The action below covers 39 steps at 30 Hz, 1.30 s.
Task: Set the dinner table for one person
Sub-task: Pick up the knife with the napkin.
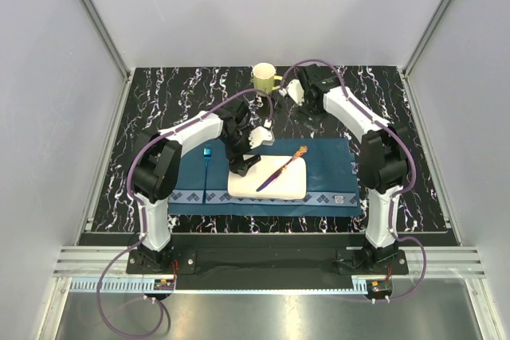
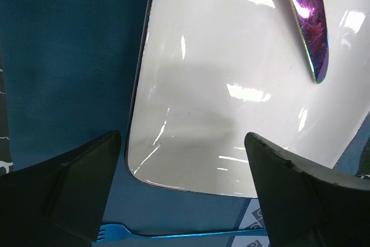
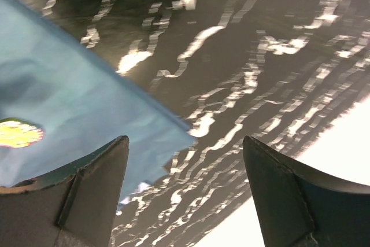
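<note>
1. The dinner table (image 1: 159,93) spans the scene, with a blue placemat (image 1: 327,169) at its near middle.
2. A plate (image 1: 271,185) with a knife (image 1: 280,171) lies on the placemat, and a fork (image 1: 206,169) lies to its left.
3. The left gripper (image 2: 182,137), wide and empty, hangs over the plate.
4. The right gripper (image 1: 288,90), wide and empty, is beside the far mug (image 1: 264,77).

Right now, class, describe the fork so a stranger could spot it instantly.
Start at the black marbled table, then the dark blue placemat on it. Left of the white plate lies the fork: slim, shiny blue, unlike the purple knife on the plate.
</note>
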Each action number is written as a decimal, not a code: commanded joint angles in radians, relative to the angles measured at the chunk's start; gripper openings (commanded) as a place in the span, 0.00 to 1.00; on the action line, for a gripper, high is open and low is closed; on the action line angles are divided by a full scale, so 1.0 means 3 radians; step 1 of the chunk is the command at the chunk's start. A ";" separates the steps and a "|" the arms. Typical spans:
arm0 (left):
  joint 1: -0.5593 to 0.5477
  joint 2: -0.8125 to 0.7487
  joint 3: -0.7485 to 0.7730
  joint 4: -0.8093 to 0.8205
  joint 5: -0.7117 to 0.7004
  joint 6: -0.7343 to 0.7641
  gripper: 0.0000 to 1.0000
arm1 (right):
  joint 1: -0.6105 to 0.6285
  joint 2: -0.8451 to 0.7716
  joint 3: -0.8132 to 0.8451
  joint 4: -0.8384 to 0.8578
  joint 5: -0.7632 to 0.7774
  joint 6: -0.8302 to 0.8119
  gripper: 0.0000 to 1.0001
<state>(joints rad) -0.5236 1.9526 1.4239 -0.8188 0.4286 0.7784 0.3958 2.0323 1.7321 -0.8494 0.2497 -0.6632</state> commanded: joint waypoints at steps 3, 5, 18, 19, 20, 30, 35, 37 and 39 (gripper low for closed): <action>0.0012 -0.0117 0.0071 -0.0103 0.0223 0.0028 0.93 | -0.0107 0.0041 0.0311 0.0147 0.0262 -0.0111 0.87; 0.0012 -0.0153 0.0065 -0.0134 0.0248 0.0013 0.93 | -0.0118 0.0057 0.0372 0.0157 0.0282 -0.0121 0.88; 0.0012 -0.0357 -0.0011 -0.0292 0.0392 -0.0007 0.92 | -0.0118 0.0134 0.0546 0.0182 0.0339 -0.0177 0.88; 0.0012 -0.0362 -0.0016 -0.0298 0.0392 -0.0007 0.92 | -0.0123 0.0139 0.0567 0.0183 0.0344 -0.0177 0.88; 0.0012 -0.0362 -0.0027 -0.0303 0.0382 -0.0007 0.92 | -0.0123 0.0139 0.0572 0.0183 0.0339 -0.0172 0.88; 0.0252 -0.0275 0.0203 0.0004 0.0090 -0.0436 0.93 | -0.0097 0.0011 0.0230 0.0183 0.0150 -0.0325 0.88; 0.0543 -0.0464 0.0454 0.0300 -0.0175 -0.0927 0.94 | -0.0056 -0.0259 -0.0062 0.0177 -0.0055 -0.0774 0.88; 0.0569 -0.0541 0.0500 0.0346 -0.0338 -0.1014 0.95 | -0.0010 -0.0347 -0.0215 0.0183 -0.0121 -0.0959 0.88; 0.0574 -0.0567 0.0490 0.0362 -0.0456 -0.1045 0.95 | 0.0040 -0.0485 -0.0353 0.0177 -0.0213 -0.1209 0.88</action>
<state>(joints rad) -0.3439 1.8599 1.5261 -0.7654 0.3668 0.5343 0.3763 2.0151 1.6520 -0.8040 0.2470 -0.8894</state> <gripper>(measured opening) 0.950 0.878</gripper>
